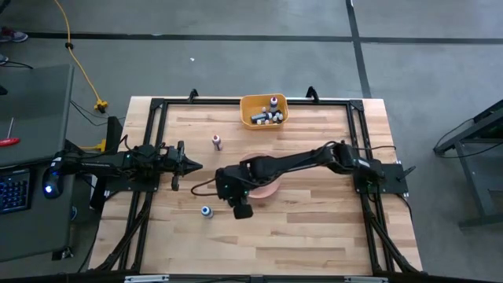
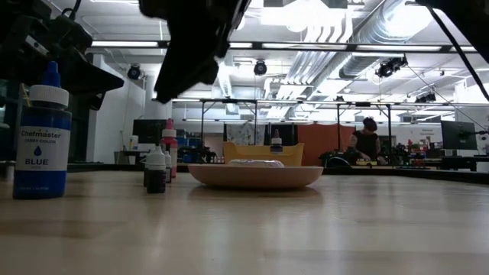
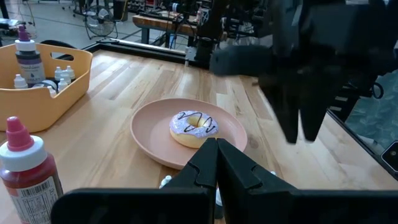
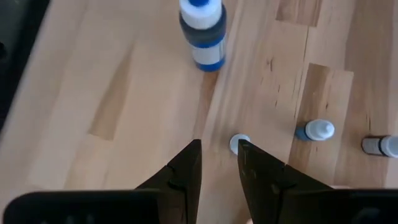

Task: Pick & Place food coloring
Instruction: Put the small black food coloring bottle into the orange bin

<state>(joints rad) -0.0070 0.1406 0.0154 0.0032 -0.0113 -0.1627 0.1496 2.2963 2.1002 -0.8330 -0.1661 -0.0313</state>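
The food coloring is scattered. A blue-capped bottle (image 1: 206, 211) (image 4: 203, 32) stands upright near the table's front. A red-capped bottle (image 1: 216, 141) (image 3: 28, 168) stands left of centre. Tiny white-capped bottles (image 4: 239, 143) (image 4: 316, 130) stand on the wood. More bottles sit in the orange bin (image 1: 264, 110). My right gripper (image 1: 240, 209) (image 4: 219, 149) hovers above the table, open by a narrow gap, over one tiny bottle and right of the blue one. My left gripper (image 1: 191, 164) (image 3: 216, 152) is shut and waits at the table's left.
A pink plate (image 3: 149, 134) with an iced doughnut (image 3: 194, 127) sits mid-table, partly under my right arm in the high view. The orange bin (image 3: 43, 93) stands at the far edge. A black frame borders the table. Bare wood lies along the near edge.
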